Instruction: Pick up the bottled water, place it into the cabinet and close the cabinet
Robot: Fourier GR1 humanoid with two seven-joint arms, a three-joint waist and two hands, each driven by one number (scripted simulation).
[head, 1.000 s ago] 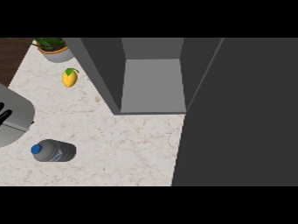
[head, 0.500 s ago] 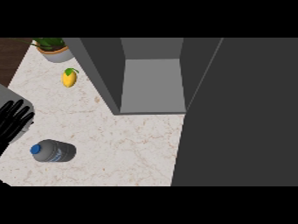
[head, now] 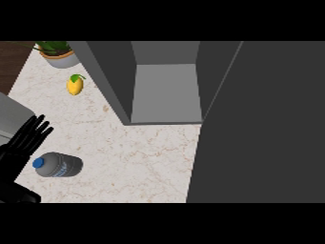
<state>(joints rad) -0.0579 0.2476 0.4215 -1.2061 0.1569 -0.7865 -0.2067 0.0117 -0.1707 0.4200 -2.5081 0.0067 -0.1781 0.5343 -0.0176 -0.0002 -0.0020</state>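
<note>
I have one hand in the head view, the black left hand (head: 17, 150), entering from the lower-left corner; its fingers are straight and fanned, pointing up and slightly right; it grasps nothing; the right hand does not show at all.

The clear plastic water bottle with the blue cap (head: 58, 165) stands upright on the pale marbled counter top (head: 129, 157), just to the right of the hand's palm and below its fingertips; whether the palm edge touches the cap I cannot tell, they look very close; the cap is on top, the body below it; I judge this is an approach with the hand released so the fingers can go round the barrel; the grasp is not yet made.

The grey open cabinet (head: 163, 90) stands up and to the right of the hand, well apart from the bottle; its light grey floor is bare where I see it and its mouth faces the counter; the large dark grey door panel (head: 270, 124) hangs open further right, filling that side of the view; it must stay open until the bottle is inside, so closing is the last step.

Beyond the fingertips, further up: a small yellow fruit with a green leaf (head: 75, 85) and a potted green plant in a pale pot (head: 58, 53); both off the direct line from bottle to cabinet, so I expect no interference; a standing bottle may tip when nudged, so I want the fingers round it, not pushing from the side.
</note>
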